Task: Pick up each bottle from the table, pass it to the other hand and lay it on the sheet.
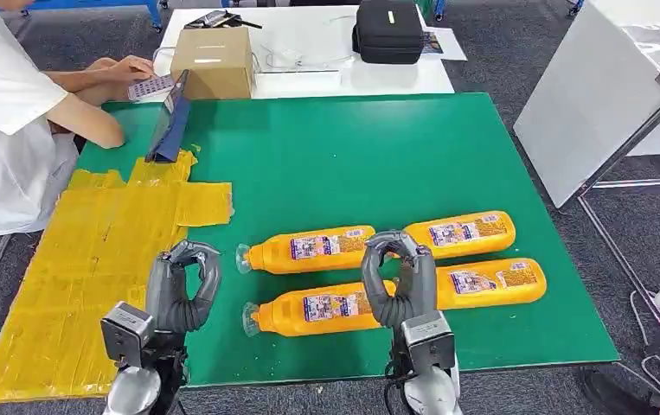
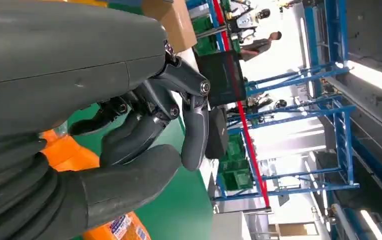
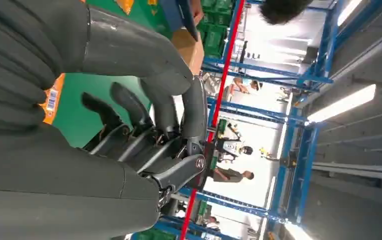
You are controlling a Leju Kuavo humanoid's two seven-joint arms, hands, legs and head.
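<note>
On the green table (image 1: pixel 378 164): four orange bottles (image 1: pixel 309 249) are lying crosswise, caps pointing left.
Nearer hand: right hand (image 1: pixel 400 277) is hovering over them, fingers curled, holding nothing.
Left hand (image 1: pixel 186 281): curling empty beside the yellow sheet (image 1: pixel 92 259).

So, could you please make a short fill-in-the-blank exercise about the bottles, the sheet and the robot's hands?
1. ____ orange bottles lie on the green table.
2. The yellow sheet holds ____ bottles.
3. The right hand is above the bottles; the left hand is near the ____ sheet's edge.
4. The person sits by the ____ sheet.

Missing words: four; no; yellow; yellow
</note>
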